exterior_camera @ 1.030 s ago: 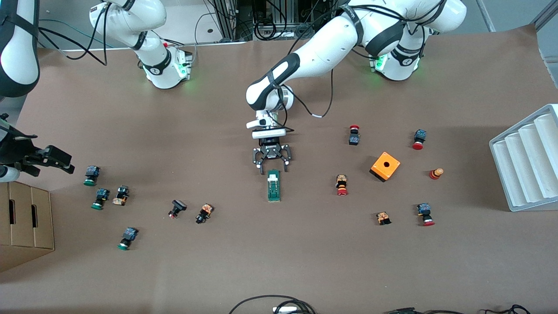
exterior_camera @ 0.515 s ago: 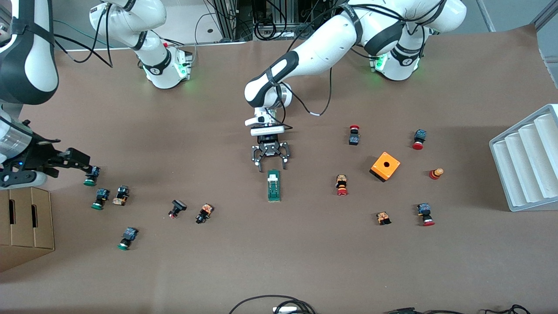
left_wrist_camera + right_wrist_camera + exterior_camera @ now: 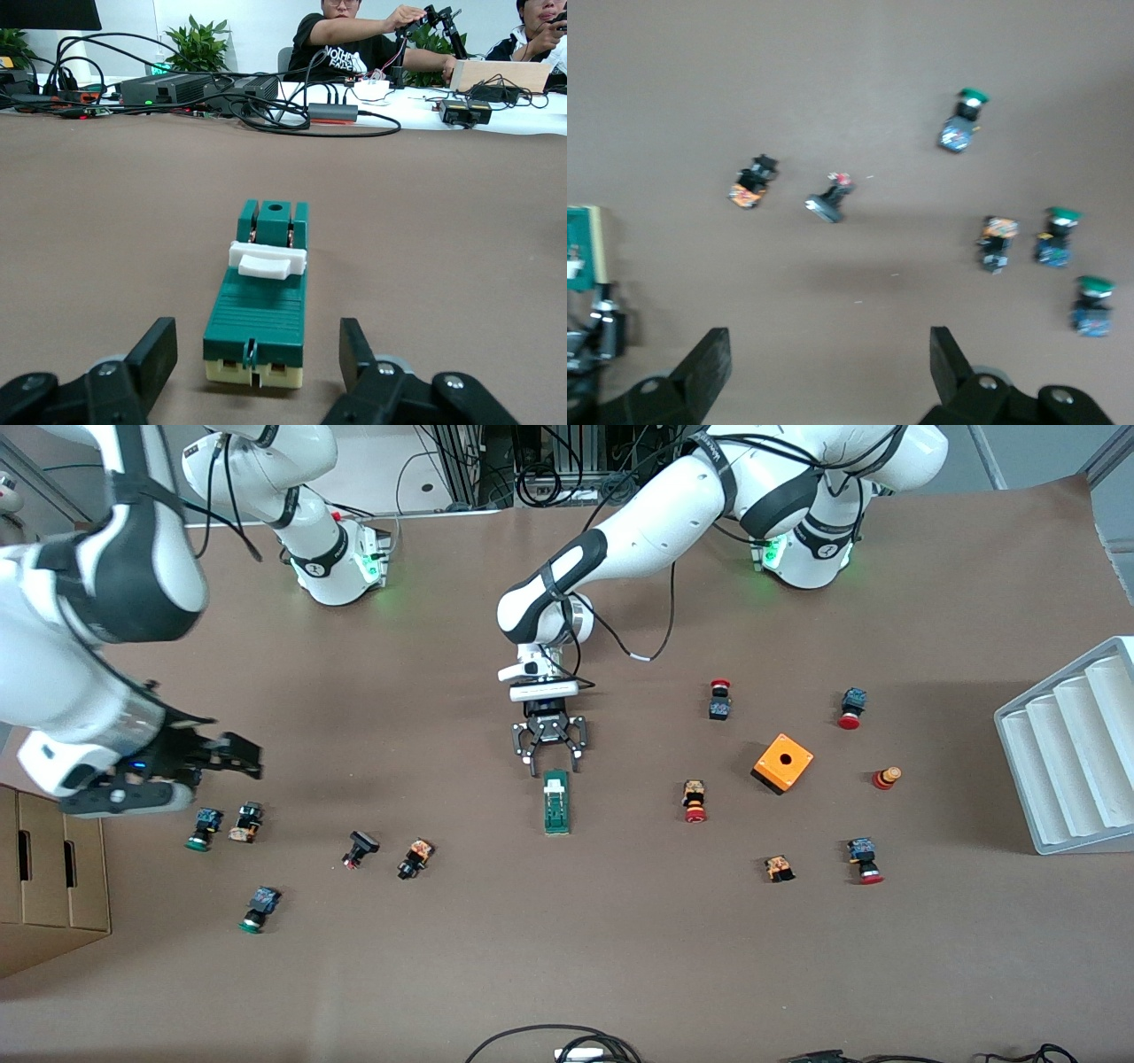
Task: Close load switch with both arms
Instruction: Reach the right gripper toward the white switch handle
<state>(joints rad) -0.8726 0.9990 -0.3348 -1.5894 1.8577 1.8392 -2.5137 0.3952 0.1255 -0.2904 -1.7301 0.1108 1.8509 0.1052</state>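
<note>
push buttons (image 3: 415,858) scattered — orange box (image 3: 783,763) well apart from load switch (image 3: 555,802)

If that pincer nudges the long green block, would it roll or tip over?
Probably neither. The load switch lies flat on its long side, so it would likely slide on the table rather than roll. It looks like stiff moulded plastic, probably light. The small white handle on top may move if pushed.

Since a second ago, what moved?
The right gripper swung in from the table's edge toward the middle, jaws open, up over the green-capped buttons. The left gripper stayed close to the load switch, jaws narrowing. Switch and buttons stayed put.
</note>
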